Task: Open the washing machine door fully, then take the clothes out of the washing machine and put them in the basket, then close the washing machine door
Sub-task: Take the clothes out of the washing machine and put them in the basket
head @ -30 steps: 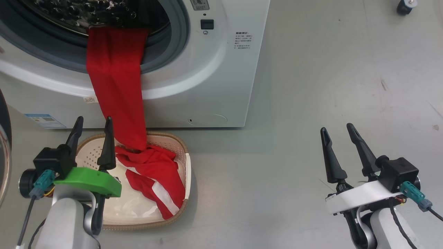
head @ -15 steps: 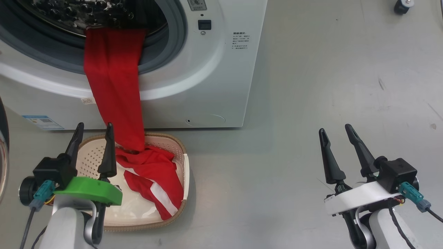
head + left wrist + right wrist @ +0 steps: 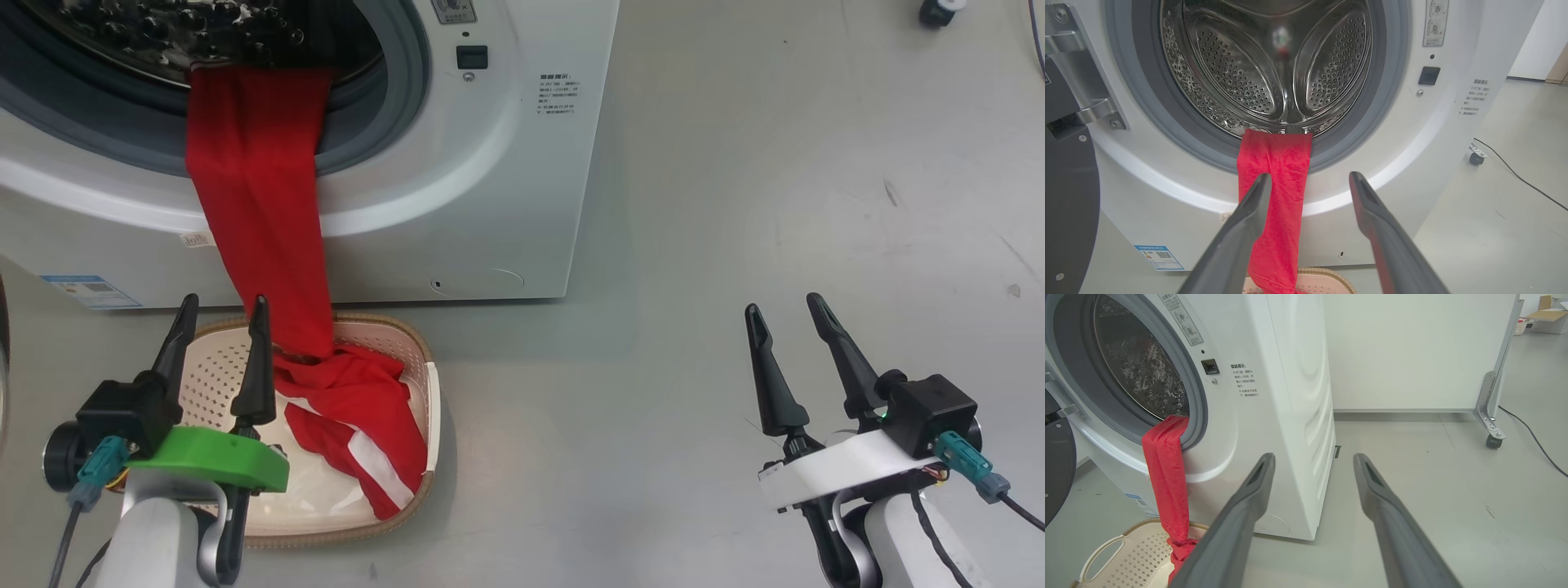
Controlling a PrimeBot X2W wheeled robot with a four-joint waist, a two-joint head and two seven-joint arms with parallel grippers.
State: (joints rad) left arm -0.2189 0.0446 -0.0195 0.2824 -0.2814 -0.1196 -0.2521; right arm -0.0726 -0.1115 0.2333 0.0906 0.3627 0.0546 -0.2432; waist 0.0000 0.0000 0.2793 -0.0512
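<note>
bright red soft garment with white stripe panels (image 3: 253, 204) hangs as one long strip, long axis near vertical. top end is draped over the grey seal of the big white front-loading washing machine (image 3: 490, 163), and the bottom end is heaped inside the small cream perforated plastic basket with brown woven-look rim (image 3: 214, 367) on the floor in front. round black-rimmed door (image 3: 1069, 204) is swung open on the left.

left pincer (image 3: 224, 300) is spread wide and holds nothing. it hovers over the basket, and the strip is just beside it on its right and a bit ahead (in the left wrist view the strip sits behind one finger, not centred between the two). right pincer (image 3: 781, 304) is also spread and empty, well apart over bare floor.

judgement: left arm is clearly nearer. next grab wants a shift right and up toward the drum lip, to close across the strip's width and pull the top end free.
</note>
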